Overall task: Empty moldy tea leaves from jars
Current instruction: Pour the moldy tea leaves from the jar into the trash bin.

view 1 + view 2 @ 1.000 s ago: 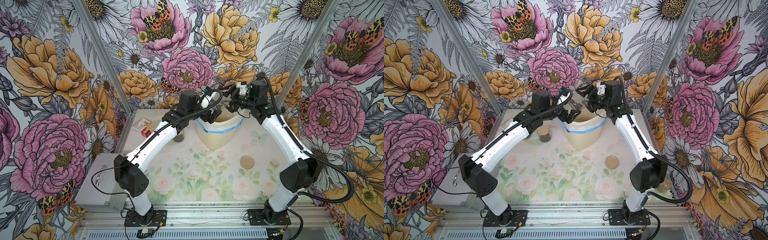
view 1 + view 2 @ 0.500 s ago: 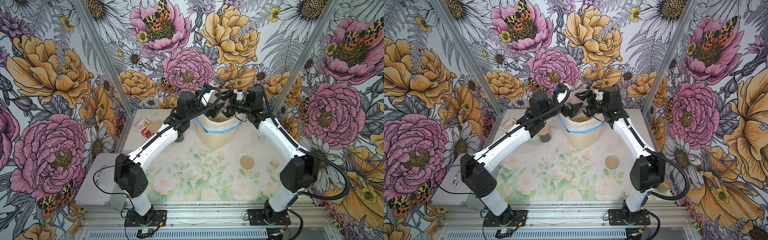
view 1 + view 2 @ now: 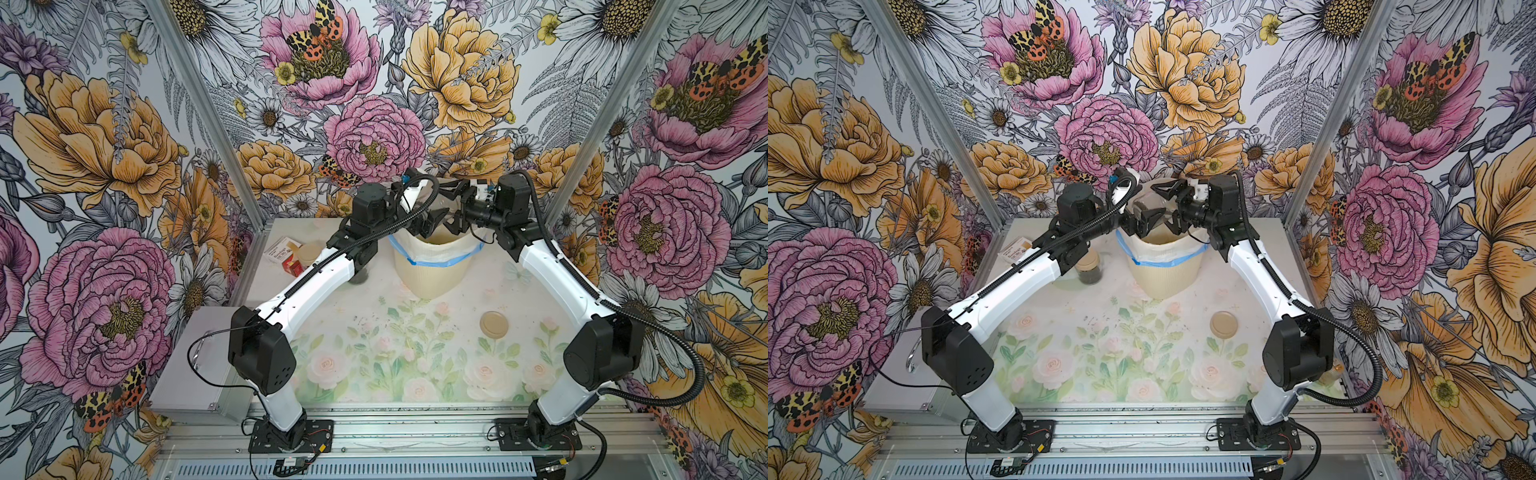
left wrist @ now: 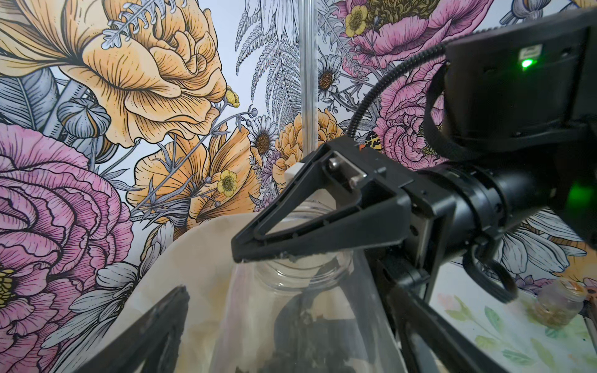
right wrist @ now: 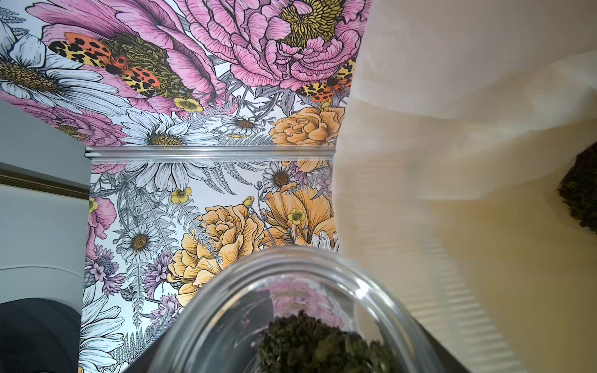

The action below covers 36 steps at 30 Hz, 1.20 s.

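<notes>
The jar point(image 5: 245, 306) and tea leaves point(image 5: 323, 345) run off the picture's edge

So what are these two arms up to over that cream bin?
They are emptying a glass jar into the bin. The right gripper clamps the jar near its open mouth above the bin, and the left gripper flanks its base; whether it grips is unclear. Dark tea leaves sit inside the jar, and a dark heap lies in the bin. A loose lid lies on the table; a lidded jar stands beside the bin.
</notes>
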Each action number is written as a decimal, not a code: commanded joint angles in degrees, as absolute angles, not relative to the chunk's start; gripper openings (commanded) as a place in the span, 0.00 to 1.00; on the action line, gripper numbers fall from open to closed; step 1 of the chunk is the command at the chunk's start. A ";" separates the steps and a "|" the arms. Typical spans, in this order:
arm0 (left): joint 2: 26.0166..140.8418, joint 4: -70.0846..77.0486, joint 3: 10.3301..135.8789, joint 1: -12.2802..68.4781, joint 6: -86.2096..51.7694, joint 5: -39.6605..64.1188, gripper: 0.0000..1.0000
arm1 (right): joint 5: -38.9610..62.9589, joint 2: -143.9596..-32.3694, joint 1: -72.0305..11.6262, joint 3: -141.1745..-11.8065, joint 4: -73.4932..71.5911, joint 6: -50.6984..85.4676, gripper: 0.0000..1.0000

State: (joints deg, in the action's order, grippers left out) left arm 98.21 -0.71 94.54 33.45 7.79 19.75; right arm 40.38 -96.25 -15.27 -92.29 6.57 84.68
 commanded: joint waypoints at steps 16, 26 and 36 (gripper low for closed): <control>101.03 -3.93 97.29 31.82 4.31 26.36 0.98 | 42.80 -91.77 -14.71 -93.10 0.79 87.10 0.70; 103.70 -4.69 101.40 31.67 3.94 28.65 0.95 | 42.18 -90.39 -14.81 -90.55 1.32 87.02 0.71; 106.63 -4.44 102.98 31.21 2.84 29.03 0.63 | 42.01 -90.85 -15.12 -90.79 1.41 87.42 0.70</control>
State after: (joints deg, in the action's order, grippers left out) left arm 105.60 -5.04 101.71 32.53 3.92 30.35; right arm 38.76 -93.67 -14.15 -89.82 5.23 86.59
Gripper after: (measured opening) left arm 0.872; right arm 0.872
